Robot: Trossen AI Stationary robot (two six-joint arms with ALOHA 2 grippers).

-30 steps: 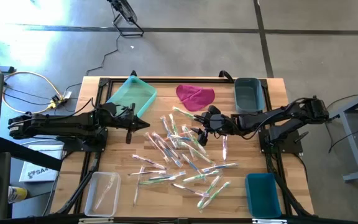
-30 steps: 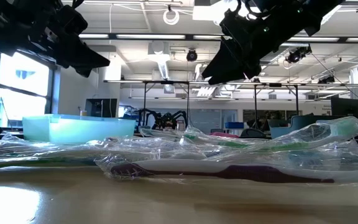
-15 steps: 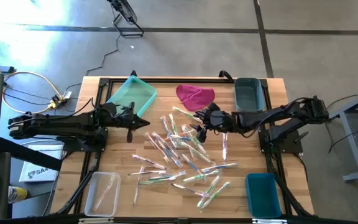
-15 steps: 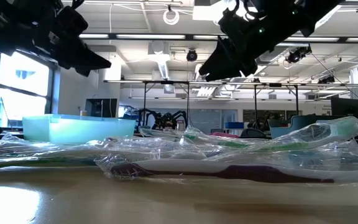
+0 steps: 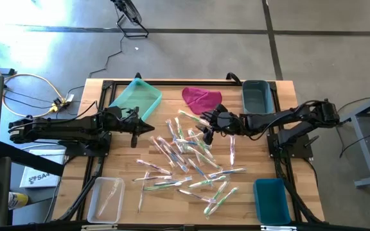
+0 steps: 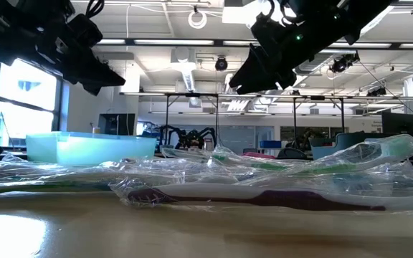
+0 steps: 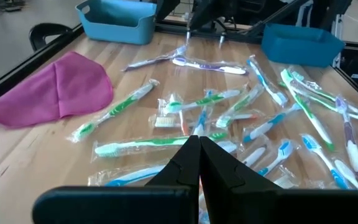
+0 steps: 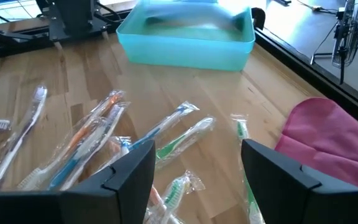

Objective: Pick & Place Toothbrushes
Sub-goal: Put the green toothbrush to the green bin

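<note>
Right hand (image 5: 205,123) spread wide and empty, hovering above the far edge of the toothbrushes (image 5: 188,157), just beside the magenta cloth (image 5: 202,99). Under its fingers (image 8: 132,171) in the wrist view: wrapped brushes with green, blue and orange handles, the light turquoise tray (image 8: 188,34) farther off. Left hand (image 5: 148,128) pinched shut on nothing, hanging over bare wood between that tray (image 5: 135,98) and the pile. Toothbrushes strewn loose across the middle of the surface (image 5: 117,160), overlapping, in clear wrappers. Outward: grey-blue bin (image 5: 257,97) at the far right corner, deep teal bin (image 5: 272,201) at the near right, clear container (image 5: 106,198) at the near left with one brush-like item inside.
</note>
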